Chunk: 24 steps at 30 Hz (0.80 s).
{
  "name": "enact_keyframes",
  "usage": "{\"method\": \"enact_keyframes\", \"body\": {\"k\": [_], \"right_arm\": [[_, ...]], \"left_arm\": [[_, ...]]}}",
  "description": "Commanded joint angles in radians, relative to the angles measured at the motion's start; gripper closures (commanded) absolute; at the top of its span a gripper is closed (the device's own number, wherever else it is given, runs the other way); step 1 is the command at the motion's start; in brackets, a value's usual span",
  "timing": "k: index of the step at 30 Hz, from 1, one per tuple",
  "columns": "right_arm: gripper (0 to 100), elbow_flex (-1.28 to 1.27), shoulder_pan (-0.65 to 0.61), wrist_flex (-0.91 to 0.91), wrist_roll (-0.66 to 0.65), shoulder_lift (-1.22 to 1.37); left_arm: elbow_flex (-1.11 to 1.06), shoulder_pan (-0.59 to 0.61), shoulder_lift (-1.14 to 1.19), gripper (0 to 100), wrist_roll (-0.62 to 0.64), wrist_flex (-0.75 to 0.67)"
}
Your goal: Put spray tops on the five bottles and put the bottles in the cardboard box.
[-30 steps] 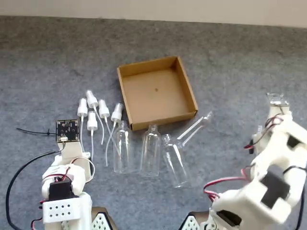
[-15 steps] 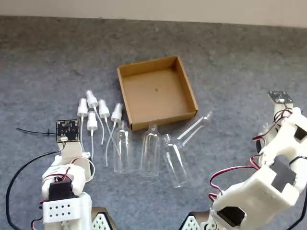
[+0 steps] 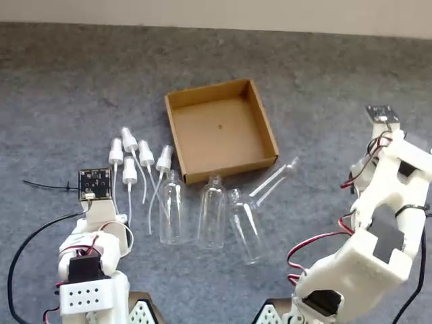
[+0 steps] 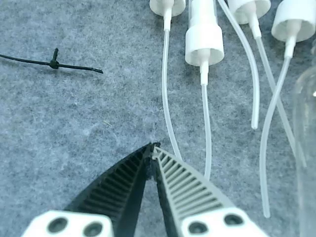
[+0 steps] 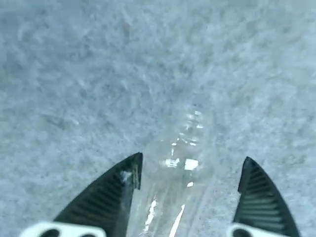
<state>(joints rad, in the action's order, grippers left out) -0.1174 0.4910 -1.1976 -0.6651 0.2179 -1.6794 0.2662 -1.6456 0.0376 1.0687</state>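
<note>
The open cardboard box (image 3: 219,131) stands mid-table with nothing in it. Several white spray tops (image 3: 135,155) lie left of it, tubes trailing toward me. Three clear bottles (image 3: 212,210) lie side by side in front of the box, and a slimmer one (image 3: 273,179) lies slanted at its right corner. My left gripper (image 4: 153,147) is shut and holds nothing, its tip on the carpet just left of the spray tops' tubes (image 4: 204,103). My right gripper (image 5: 190,162) is open over another clear bottle (image 5: 177,163) that lies lengthwise between its fingers. The right arm (image 3: 381,202) stands at the right edge.
A black cable tie (image 4: 54,64) lies on the grey carpet left of the spray tops. The left arm (image 3: 91,250) stays low at the front left. One bottle's side (image 4: 307,123) runs close to the tubes.
The right arm has swung away from the front edge toward the far side and slightly left. The left arm, box, bottles and spray tops have not moved.
</note>
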Motion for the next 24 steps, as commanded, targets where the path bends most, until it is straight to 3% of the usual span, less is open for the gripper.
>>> {"method": "enact_keyframes", "body": {"k": [1, 18, 24], "right_arm": [[73.6, 0.061, -0.012, -0.004, 0.011, -0.005], [73.9, -0.035, -0.004, -0.008, 0.017, -0.005], [81.7, -0.035, -0.008, -0.008, 0.017, -0.005]], "left_arm": [[-0.025, 0.008, -0.004, 99, -0.008, 0.008], [-0.025, 0.008, -0.004, 99, -0.008, 0.008], [-0.025, 0.008, -0.004, 99, -0.008, 0.008]]}}
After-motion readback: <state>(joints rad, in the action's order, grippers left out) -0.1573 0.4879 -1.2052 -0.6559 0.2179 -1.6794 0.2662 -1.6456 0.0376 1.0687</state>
